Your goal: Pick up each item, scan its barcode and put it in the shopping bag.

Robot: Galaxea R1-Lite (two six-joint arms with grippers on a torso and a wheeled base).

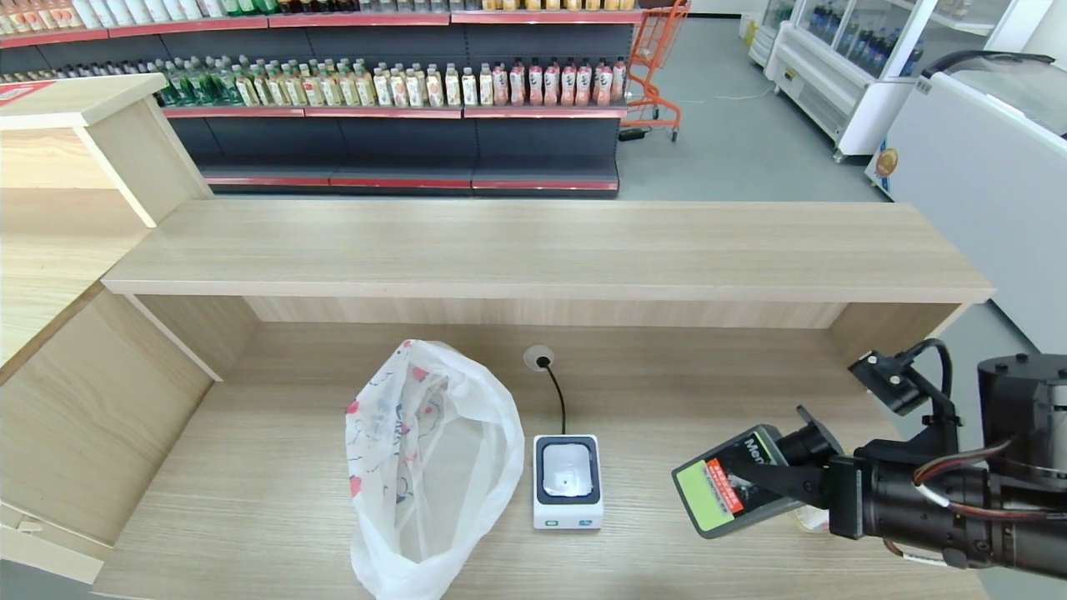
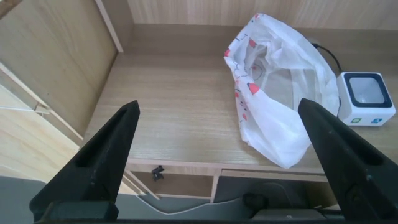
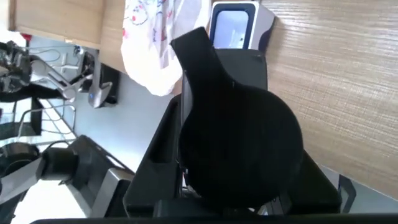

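Clamped in the right gripper [image 1: 779, 479], a dark flat packet with a green and red label [image 1: 727, 493] hangs above the light wooden counter [image 1: 708, 392], to the right of the white barcode scanner with a dark window [image 1: 567, 483]. Just left of that scanner stands a white plastic shopping bag with red and blue print [image 1: 433, 467], mouth open. Farther left of the scanner, past the bag, the left gripper [image 2: 217, 109] has its fingers spread wide, holding nothing.

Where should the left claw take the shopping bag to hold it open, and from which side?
Likely pinch the printed left rim of the shopping bag, coming from the robot's left: the mouth gapes upward and that thin edge stands free, clear of the scanner.
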